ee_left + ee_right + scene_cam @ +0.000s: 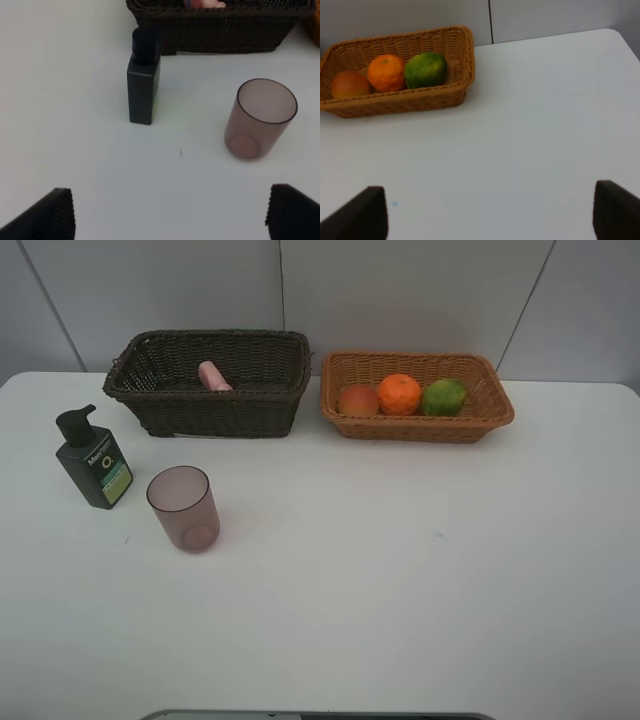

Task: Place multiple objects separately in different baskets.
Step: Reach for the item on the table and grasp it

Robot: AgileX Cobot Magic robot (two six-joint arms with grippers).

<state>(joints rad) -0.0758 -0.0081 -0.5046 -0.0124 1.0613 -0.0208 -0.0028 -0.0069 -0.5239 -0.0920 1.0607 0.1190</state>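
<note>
Left gripper (172, 215) stands wide open with nothing between its two dark ribbed fingers (50, 215), which show only at the near corners of its wrist view. It is held off the white bench (400, 570) and faces the dark green pump bottle (94, 462) and the translucent mauve cup (183, 507). Neither arm can be seen from the high camera.

Going from left to right in the high view, the one pump bottle stands upright at the left of the bench. The one cup stands upright just beside it to the right, mouth up, and the two do not touch. Behind them sits the dark brown, deeper woven basket (200, 412), with the one pink squeeze tube (213, 376) lying inside it.

Just to its right, close but apart, is the light orange-tan, shallower woven basket (420, 427). It holds three fruits in a row: one red-orange round fruit (358, 400), one orange (400, 394) and one green lime (443, 397). Each fruit lies against the next.

That makes two baskets and six objects: four in the baskets and two out on the bench.

Right gripper (488, 214) also has its jaws spread wide and holds nothing. It is raised off the bare right part of the bench, with the tan basket ahead of it and off to one side.
</note>
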